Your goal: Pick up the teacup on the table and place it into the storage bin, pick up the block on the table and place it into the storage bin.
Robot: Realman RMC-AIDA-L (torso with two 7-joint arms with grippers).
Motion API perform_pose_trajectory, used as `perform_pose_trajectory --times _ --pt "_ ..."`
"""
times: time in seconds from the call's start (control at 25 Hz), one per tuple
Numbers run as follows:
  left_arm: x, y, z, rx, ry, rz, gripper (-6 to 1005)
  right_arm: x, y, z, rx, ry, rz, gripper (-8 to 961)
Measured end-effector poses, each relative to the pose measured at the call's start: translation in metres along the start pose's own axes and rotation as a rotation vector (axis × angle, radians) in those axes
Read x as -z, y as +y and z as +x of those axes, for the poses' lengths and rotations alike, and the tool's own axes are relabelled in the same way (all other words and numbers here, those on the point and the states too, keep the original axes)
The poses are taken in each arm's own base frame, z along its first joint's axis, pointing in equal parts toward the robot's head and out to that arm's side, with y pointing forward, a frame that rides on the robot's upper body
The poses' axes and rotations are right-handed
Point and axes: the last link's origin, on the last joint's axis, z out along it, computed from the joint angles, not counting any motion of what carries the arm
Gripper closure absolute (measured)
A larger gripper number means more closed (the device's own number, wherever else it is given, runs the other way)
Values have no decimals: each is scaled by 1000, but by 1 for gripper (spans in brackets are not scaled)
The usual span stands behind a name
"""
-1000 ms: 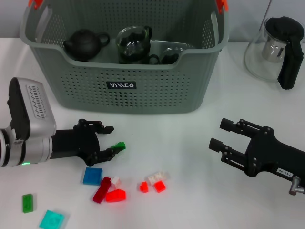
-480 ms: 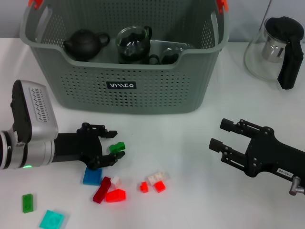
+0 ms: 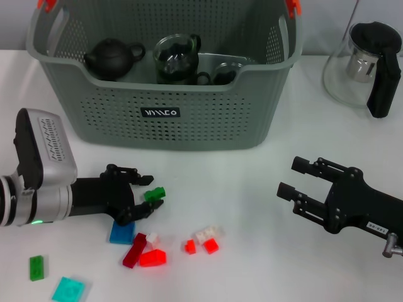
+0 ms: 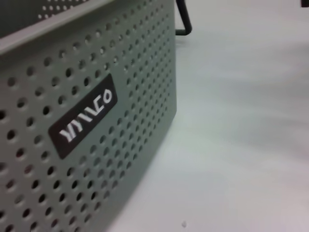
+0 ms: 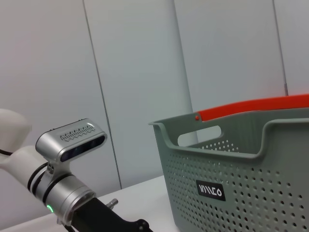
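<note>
The grey-green storage bin stands at the back of the table; its labelled side fills the left half of the left wrist view, and the right wrist view shows the bin too. Inside it, a glass teacup stands beside a black teapot. A small green block lies on the table in front of the bin. My left gripper is open, one finger on each side of the block, the near finger touching it. My right gripper hangs open over bare table at the right.
Loose blocks lie near the front: blue, dark red, red, small red and white ones, green and teal. A glass pitcher with a black handle stands at the back right.
My left gripper has come down and drawn back slightly, and its fingers are still open around the green block. The block has barely shifted. The right arm has not moved.
</note>
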Motion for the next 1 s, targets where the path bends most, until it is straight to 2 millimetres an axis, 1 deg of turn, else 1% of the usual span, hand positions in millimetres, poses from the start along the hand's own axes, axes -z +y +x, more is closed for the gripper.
perform_pose_trajectory --times 0.28,0.44,0.84,0.92,1.0 --pt "0 -9 1 75 -26 29 685 0 0 0 0 3 -2 315" --pt "-1 -10 3 82 -38 18 837 1 1 1 -1 2 -3 315" --pt "7 -8 11 74 0 -25 865 3 2 2 -7 0 3 315" --pt "13 -9 15 79 24 -43 868 3 2 2 -7 -1 2 315" --pt "25 -11 23 88 74 -73 869 3 2 2 -7 -2 1 315"
